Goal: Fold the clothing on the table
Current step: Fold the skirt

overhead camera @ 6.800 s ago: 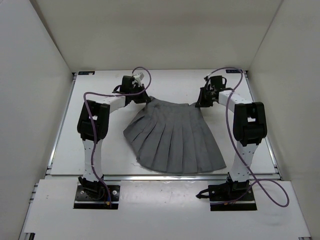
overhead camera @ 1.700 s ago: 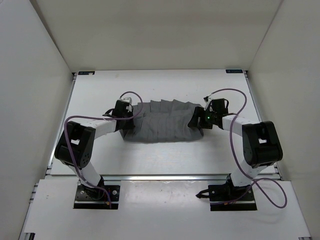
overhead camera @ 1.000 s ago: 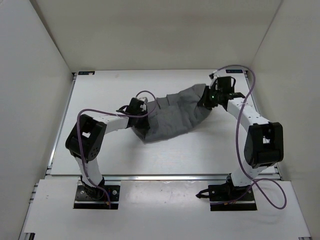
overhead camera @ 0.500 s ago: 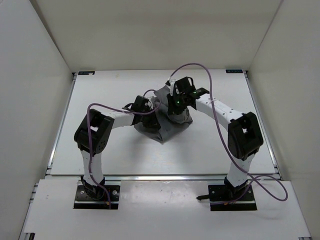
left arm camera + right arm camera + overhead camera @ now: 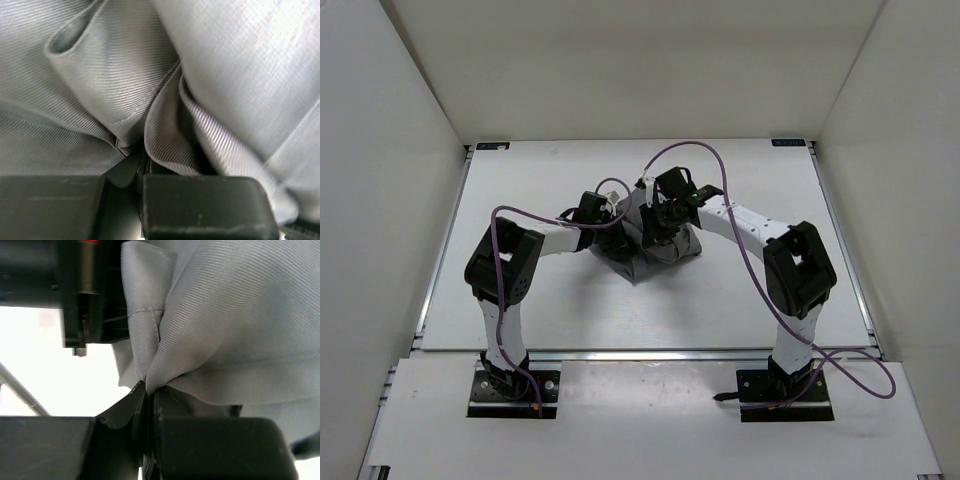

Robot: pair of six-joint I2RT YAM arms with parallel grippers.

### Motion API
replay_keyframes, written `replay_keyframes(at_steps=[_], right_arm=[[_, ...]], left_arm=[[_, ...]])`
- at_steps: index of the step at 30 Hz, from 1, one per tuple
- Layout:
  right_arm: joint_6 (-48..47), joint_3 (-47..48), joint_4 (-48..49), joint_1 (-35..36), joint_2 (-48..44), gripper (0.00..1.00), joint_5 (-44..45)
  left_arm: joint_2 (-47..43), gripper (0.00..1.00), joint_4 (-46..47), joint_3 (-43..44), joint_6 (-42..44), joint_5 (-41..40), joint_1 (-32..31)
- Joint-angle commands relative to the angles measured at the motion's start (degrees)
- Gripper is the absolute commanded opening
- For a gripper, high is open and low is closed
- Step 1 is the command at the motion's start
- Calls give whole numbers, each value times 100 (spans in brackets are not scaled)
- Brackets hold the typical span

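Item: the clothing [image 5: 658,255]. Grey pleated fabric, bunched into a small crumpled heap near the middle of the table [image 5: 520,300], a little toward the far side.

Holder one: my left gripper [image 5: 610,225], at the heap's left edge, clamped on a fold of the cloth (my wrist camera shows hemmed layers wedged between the fingers [image 5: 200,205]).

Holder two: my right gripper [image 5: 662,222], at the heap's top, pinched tight on a stitched edge of the fabric. The two grippers sit just beside each other.

Surroundings: white walls [image 5: 410,120] on three sides; purple cables [image 5: 680,150] looping above both arms.
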Motion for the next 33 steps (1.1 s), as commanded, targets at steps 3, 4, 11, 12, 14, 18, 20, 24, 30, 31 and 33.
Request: replay_keyframes(at_steps=[3,4,11,12,14,18,20,24,30,31,33], right_arm=[[286,19,420,309,86,0,-399],[347,-25,438,335,139,1,-451],[401,-270,657,116,-245,61,-620],[427,-306,727,29,-465,70,-479],[383,-456,771,-164,-791,77,-390],[445,-526,763,-665,-1458,76,-425],[584,-648,955,-833,-1758,75,-363],[568,-1106,1395,-957,-2224,59,22],[190,-1177,1027,-641,-1400,13,322],[172,-1203,1018,-579,-1207,11,313],[163,-1046,1009,-429,-829,10,139]], left_arm=[[14,0,-91,-235,-85,-191,-43],[-12,0,-22,-270,-128,-165,-26],[-451,25,-56,-463,-190,159,263],[-626,29,-57,-533,-190,160,325],[-951,41,5,-673,-243,178,518],[-1751,51,-12,-806,-296,230,879],[-2067,55,-91,-885,-296,196,1063],[-2569,56,-39,-947,-304,125,1196],[-2605,29,-92,-1034,-347,125,924],[-2658,23,21,-1104,-401,160,845],[-2737,11,258,-1280,-506,143,765]])
